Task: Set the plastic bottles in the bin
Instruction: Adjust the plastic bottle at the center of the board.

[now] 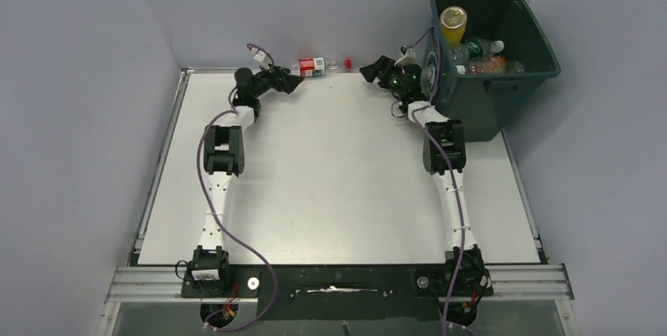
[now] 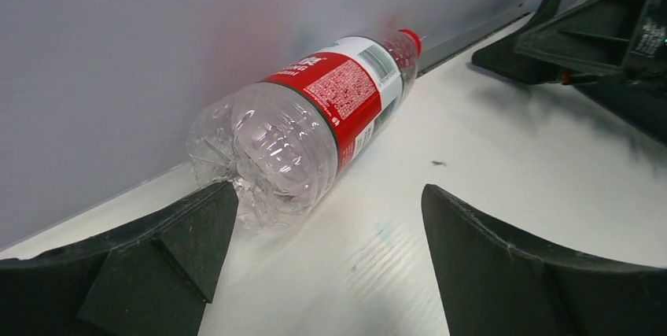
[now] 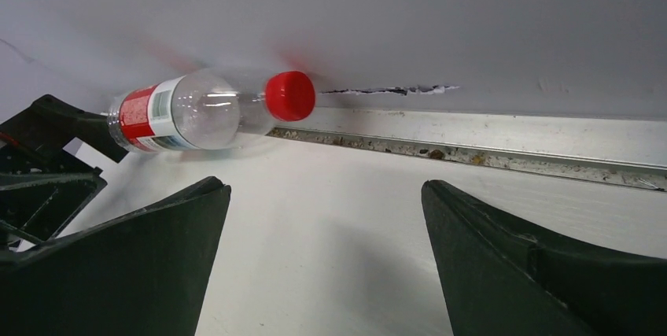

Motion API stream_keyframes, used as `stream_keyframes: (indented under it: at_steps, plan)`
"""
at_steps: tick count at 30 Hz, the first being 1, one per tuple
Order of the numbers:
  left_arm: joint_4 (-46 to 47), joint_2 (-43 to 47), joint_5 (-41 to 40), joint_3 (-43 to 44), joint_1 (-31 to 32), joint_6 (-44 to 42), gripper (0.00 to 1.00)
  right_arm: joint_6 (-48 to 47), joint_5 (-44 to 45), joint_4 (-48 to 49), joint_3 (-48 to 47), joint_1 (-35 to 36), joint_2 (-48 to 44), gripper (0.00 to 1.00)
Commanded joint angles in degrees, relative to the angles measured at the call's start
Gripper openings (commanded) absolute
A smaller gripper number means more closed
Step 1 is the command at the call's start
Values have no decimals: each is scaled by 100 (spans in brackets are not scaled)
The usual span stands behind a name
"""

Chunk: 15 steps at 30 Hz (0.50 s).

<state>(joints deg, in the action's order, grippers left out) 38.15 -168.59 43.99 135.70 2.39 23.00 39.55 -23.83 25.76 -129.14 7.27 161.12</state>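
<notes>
A red-labelled bottle (image 1: 313, 66) is lying at the worktop (image 1: 338, 179)'s far edge; the left gripper (image 2: 329, 198) and right gripper (image 3: 325, 193) are gaping wide, empty.

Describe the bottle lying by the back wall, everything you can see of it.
The bottle is clear, ribbed plastic, apparently empty, with a red label bearing white print and a red cap. It lies on its side on the white table along the back wall, base toward the open left gripper, cap toward the right gripper. Neither grips it.

Robot lab (grey-walled white table (image 1: 338, 186))
</notes>
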Motion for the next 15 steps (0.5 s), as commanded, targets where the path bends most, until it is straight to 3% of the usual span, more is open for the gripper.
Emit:
stream_keyframes:
  at_steps: [1,7,15]
  plan:
    - [826,300,284,236,242,466,89,231,-86,844,-211,-93,70,99]
    - [1693,744,540,-590,733,1093,89,396,-83,1094,-193,-157,169,99]
    - [3781,1575,777,-2931,1327,2375,89,649,-163,1520,517,-333,-92,100]
